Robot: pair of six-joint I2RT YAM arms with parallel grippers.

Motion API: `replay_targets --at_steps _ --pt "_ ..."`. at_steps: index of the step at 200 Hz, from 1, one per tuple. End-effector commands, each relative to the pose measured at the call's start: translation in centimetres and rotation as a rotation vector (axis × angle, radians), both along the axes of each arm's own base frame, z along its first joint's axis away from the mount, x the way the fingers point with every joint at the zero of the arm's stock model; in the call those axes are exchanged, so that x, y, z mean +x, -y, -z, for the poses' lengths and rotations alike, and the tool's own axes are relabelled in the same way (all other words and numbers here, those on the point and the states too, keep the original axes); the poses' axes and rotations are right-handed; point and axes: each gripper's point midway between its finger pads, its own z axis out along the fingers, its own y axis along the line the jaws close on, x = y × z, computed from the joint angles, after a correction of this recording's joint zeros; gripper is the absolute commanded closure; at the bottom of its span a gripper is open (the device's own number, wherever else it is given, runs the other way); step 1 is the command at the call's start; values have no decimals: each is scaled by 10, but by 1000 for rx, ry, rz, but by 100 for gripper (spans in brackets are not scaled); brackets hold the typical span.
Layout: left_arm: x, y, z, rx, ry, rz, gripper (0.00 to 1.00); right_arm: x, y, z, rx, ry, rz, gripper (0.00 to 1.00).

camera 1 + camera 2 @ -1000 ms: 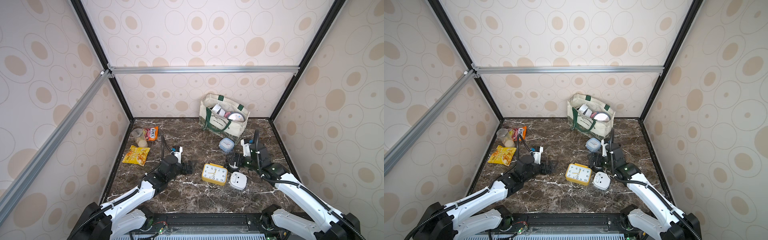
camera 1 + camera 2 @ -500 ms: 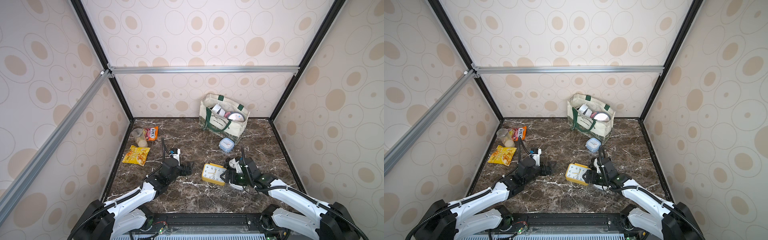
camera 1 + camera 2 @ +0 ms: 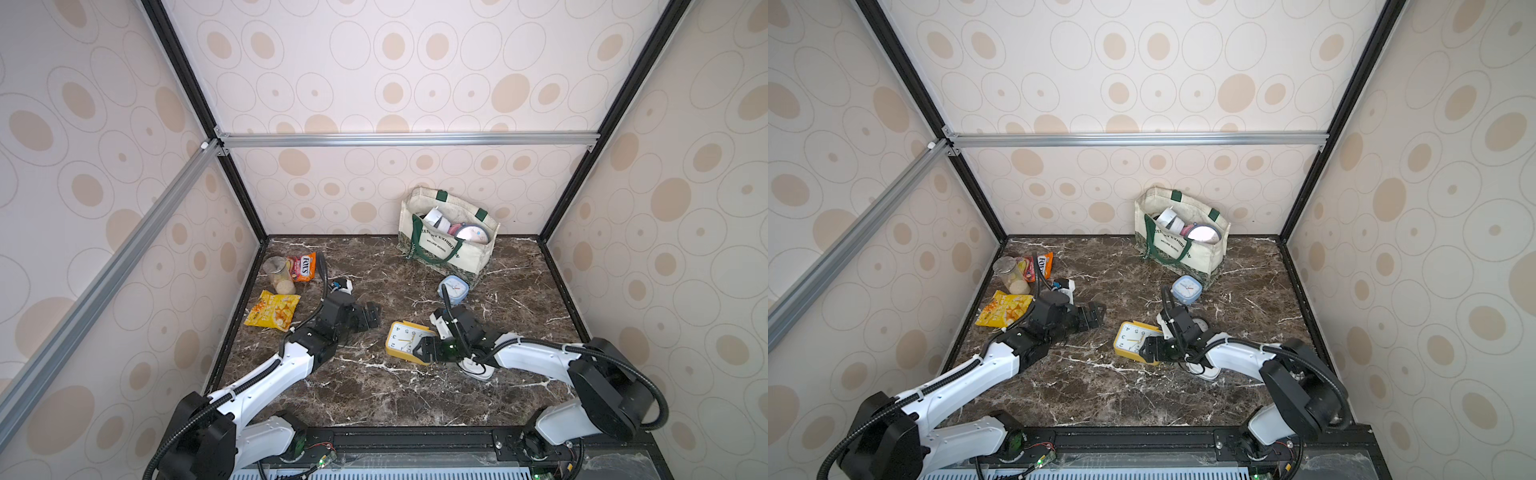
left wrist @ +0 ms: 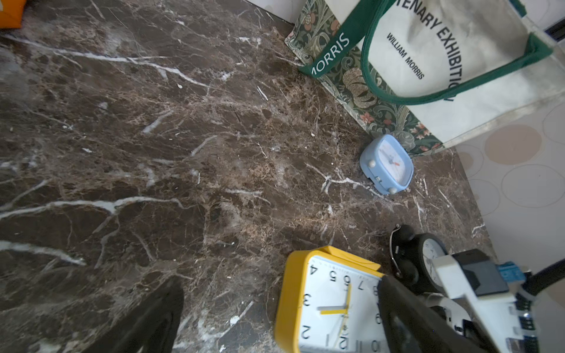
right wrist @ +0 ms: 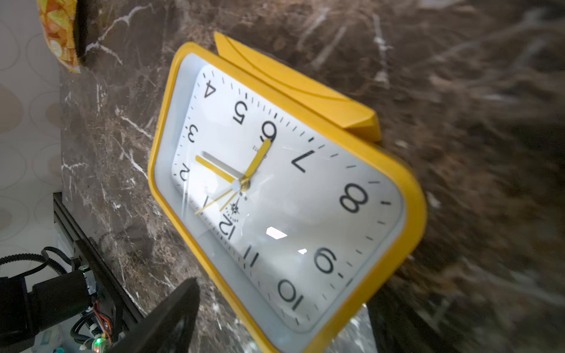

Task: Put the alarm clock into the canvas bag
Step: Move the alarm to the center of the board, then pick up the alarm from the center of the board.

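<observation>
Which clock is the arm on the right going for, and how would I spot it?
From the cream canvas bag at the back wall, come forward past the small blue clock. The yellow clock lies face up there, at the right gripper. It alone is yellow, rectangular, and bigger than the blue one and the white clock nearby.

Snacks along the left edge of a dark marble tabletop.
Lying flat near the wall: yellow crisp bag; farther back, clear tube of round crackers, just beside an orange FOX'S packet. Behind, cream wallpaper with tan ovals, crossed by an aluminium bar.
</observation>
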Motion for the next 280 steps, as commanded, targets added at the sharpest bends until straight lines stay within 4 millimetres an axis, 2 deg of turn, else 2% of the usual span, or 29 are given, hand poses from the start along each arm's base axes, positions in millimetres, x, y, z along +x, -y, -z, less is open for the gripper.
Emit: replay_targets --at_steps 1,20,33,63,86,120,147,176,215,250,280 --pt "1 4 3 40 -86 58 2 14 -45 -14 55 109 -145 14" --pt "11 1 5 121 -133 63 2 25 -69 -11 75 114 -212 15" --pt "17 8 5 145 -170 105 2 30 -83 -12 92 139 -263 16" --pt "35 6 16 251 -224 115 2 47 -100 -5 51 179 -326 15" --pt "49 10 25 296 -214 161 2 51 -109 -10 79 193 -350 16" --pt "66 -2 52 408 -276 169 2 45 -91 -30 109 222 -299 15" --pt "71 12 72 359 -324 245 1 32 -69 -45 150 225 -256 15" --pt "77 10 87 387 -357 230 2 14 -51 -56 182 239 -230 13" --pt "81 9 99 418 -382 228 2 1 -38 -58 194 229 -210 13" --pt "78 6 111 458 -412 225 2 2 -37 -55 197 219 -202 13" --pt "78 8 107 490 -409 216 2 3 -40 -48 200 196 -201 13"
